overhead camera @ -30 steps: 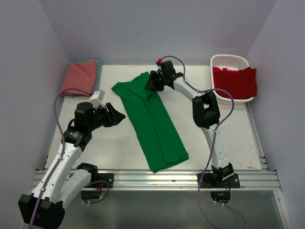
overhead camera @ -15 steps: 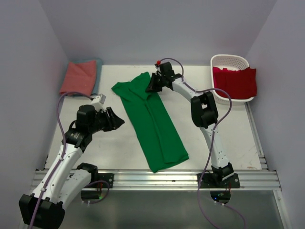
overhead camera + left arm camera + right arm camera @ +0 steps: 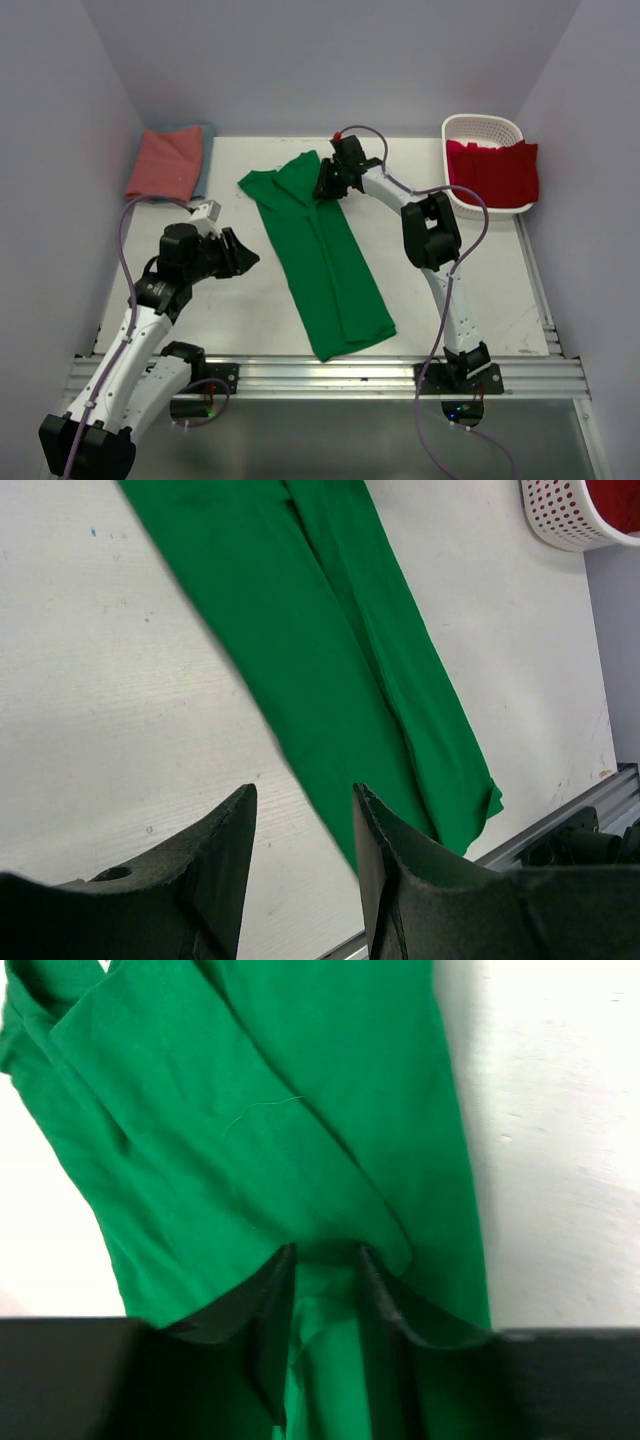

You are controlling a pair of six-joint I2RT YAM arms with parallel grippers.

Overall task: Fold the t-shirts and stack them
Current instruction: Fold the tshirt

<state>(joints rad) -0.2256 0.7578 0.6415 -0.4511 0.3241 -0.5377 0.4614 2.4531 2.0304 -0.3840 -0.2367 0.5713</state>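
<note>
The bright green t-shirt [image 3: 325, 260] lies folded into a long strip, running diagonally from the far middle to the near edge of the table. It also shows in the left wrist view [image 3: 330, 650] and the right wrist view [image 3: 250, 1130]. My right gripper [image 3: 322, 185] sits at its far end, with its jaws part open over a fold of green cloth [image 3: 325, 1260]. My left gripper [image 3: 243, 252] is open and empty above bare table just left of the strip [image 3: 305, 810]. The salmon-pink t-shirt [image 3: 165, 165] lies folded on the teal-blue t-shirt [image 3: 207, 150] at the far left. The red t-shirt [image 3: 495, 170] hangs out of the basket.
A white lattice basket [image 3: 480, 125] stands at the far right corner, and its rim shows in the left wrist view [image 3: 560, 520]. An aluminium rail [image 3: 330, 375] runs along the near edge. Walls close in the left, right and back.
My right gripper has shifted slightly right and nearer, and the shirt's far end moved right with it. My left gripper has come down a little.
</note>
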